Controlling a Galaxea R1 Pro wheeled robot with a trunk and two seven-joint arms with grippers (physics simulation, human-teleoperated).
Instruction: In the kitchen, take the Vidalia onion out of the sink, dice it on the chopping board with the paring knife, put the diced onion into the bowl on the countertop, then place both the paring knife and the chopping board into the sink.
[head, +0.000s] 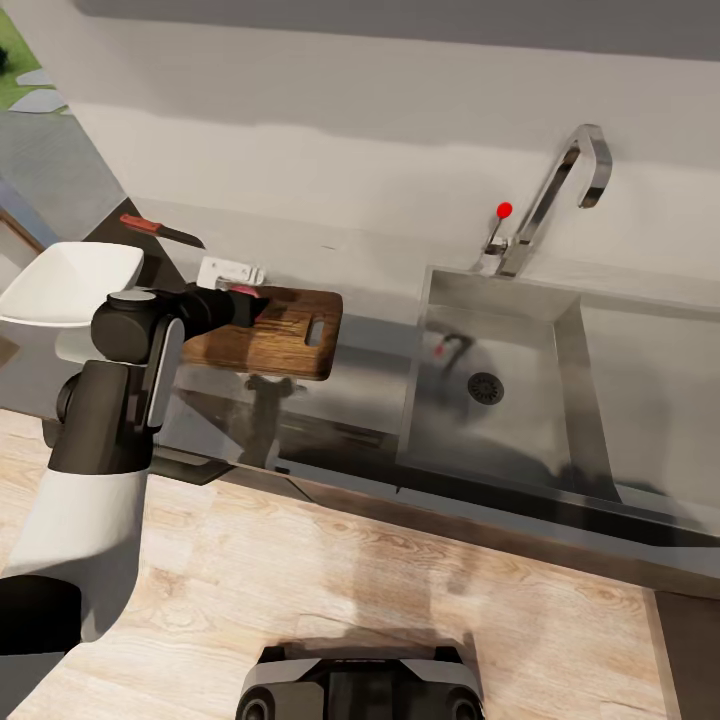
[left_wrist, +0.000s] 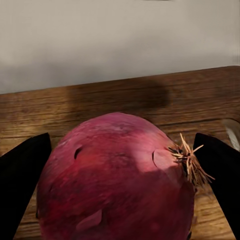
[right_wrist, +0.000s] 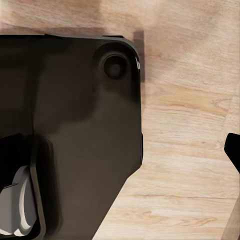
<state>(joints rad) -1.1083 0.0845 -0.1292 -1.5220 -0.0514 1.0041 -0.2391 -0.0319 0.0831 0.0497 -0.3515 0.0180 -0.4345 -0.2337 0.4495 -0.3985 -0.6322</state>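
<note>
My left gripper (head: 245, 303) is shut on the Vidalia onion (left_wrist: 117, 180), a dark pinkish-red bulb with a dry root tuft. A black finger (left_wrist: 22, 185) presses each of its sides. The onion hangs just over the far left part of the brown chopping board (head: 275, 335), whose slot handle points toward the sink (head: 490, 385). The paring knife (head: 160, 231), red handle and dark blade, lies on the countertop (head: 340, 400) behind the board. The white bowl (head: 65, 282) stands at the far left. My right gripper (right_wrist: 120, 160) points down at the floor, one fingertip (right_wrist: 233, 150) far out at the picture's edge.
A grey tap (head: 555, 195) with a red knob (head: 504, 210) rises behind the sink. A small white object (head: 230, 271) lies beside the board's far edge. The robot's dark base (right_wrist: 75, 125) sits on the wooden floor (head: 400, 580) in front of the counter.
</note>
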